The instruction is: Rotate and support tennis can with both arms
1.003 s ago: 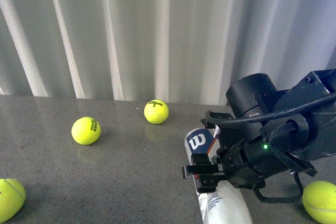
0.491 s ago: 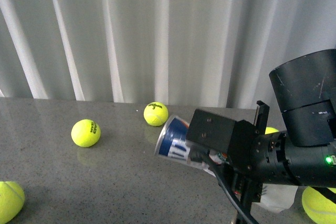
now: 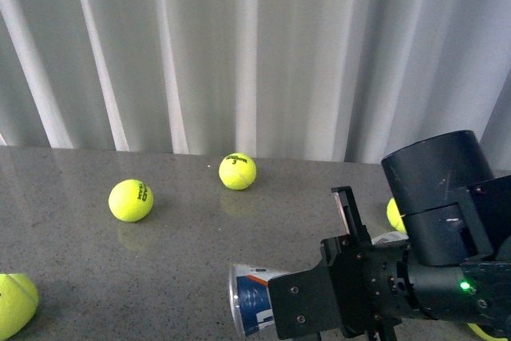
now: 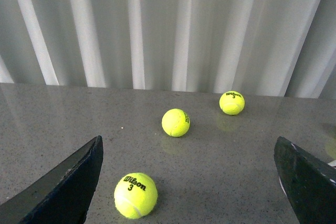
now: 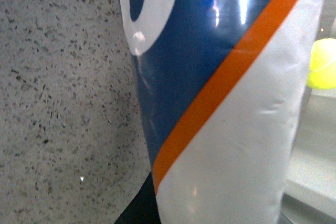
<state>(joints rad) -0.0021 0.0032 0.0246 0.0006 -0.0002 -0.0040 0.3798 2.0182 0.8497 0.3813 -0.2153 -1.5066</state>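
The clear plastic tennis can [image 3: 254,306] with its white, blue and orange label lies low by the surface's near edge, right of the middle, its silvery rim pointing left. The bulky black right arm [image 3: 435,197] covers the rest of it, green light glowing. The right tool [image 3: 357,233] is clamped on the can, with one black finger standing up just behind it. In the right wrist view the label fills the picture: blue, an orange stripe, then white. The left tool [image 4: 188,148] hangs over the surface, its two black fingers [image 4: 68,187] spread wide and gripping nothing. On the grey speckled stone surface [image 3: 72,237] one yellow tennis ball [image 3: 238,171] sits near the far edge. A second ball [image 3: 131,200] lies to its left, a third ball [image 3: 12,301] is at the left edge, and a fourth ball [image 3: 394,213] peeks out from behind the arm.
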